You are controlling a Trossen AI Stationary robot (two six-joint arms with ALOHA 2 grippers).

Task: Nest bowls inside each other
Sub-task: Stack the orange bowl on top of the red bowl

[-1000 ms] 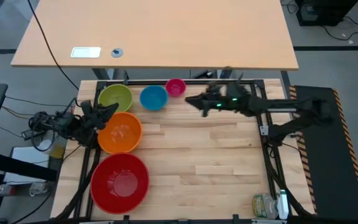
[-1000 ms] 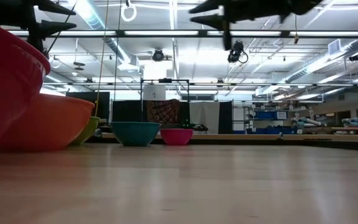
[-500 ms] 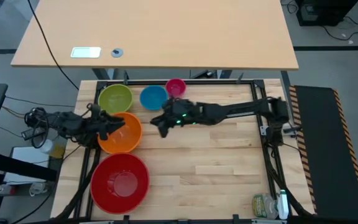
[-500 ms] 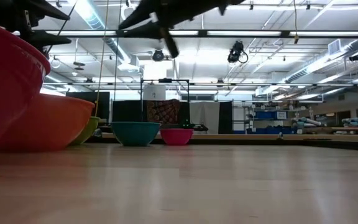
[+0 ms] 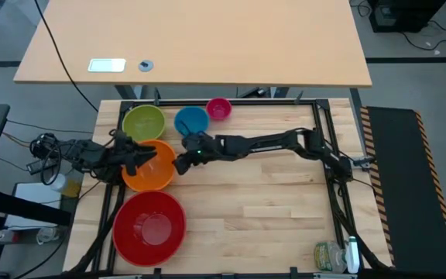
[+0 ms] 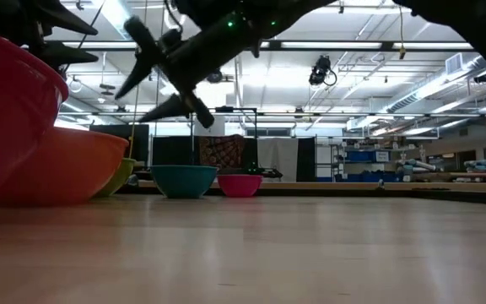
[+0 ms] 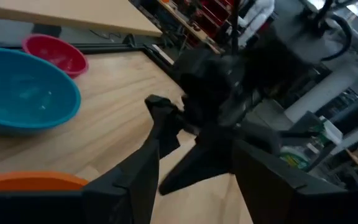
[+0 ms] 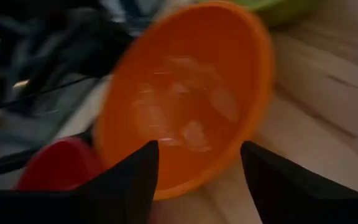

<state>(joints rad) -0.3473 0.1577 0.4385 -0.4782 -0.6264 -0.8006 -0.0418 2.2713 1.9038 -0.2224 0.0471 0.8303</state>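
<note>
Five bowls rest upright on their bases on the left of the wooden table: red [image 5: 149, 225] nearest, orange [image 5: 152, 169] behind it, then lime green [image 5: 143, 122], blue [image 5: 191, 121] and pink [image 5: 218, 108] along the far edge. My left gripper [image 5: 147, 155] hangs open above the orange bowl's left part. My right gripper [image 5: 178, 161] reaches across from the right and stands open in the air at the orange bowl's right rim [image 8: 253, 106]. In the low view it [image 6: 146, 72] is well above the bowls.
The table's middle and right are bare wood [image 5: 269, 194]. A black metal frame [image 5: 333, 194] borders the table. A plastic bottle [image 5: 327, 256] lies at the near right corner. A beige desk [image 5: 200, 39] stands beyond the far edge.
My right gripper has swept from the table's far middle toward the left and down to the orange bowl's right rim, tipping downward, and its fingers have spread wider. My left gripper has turned toward the near edge over the orange bowl. The bowls have not moved.
</note>
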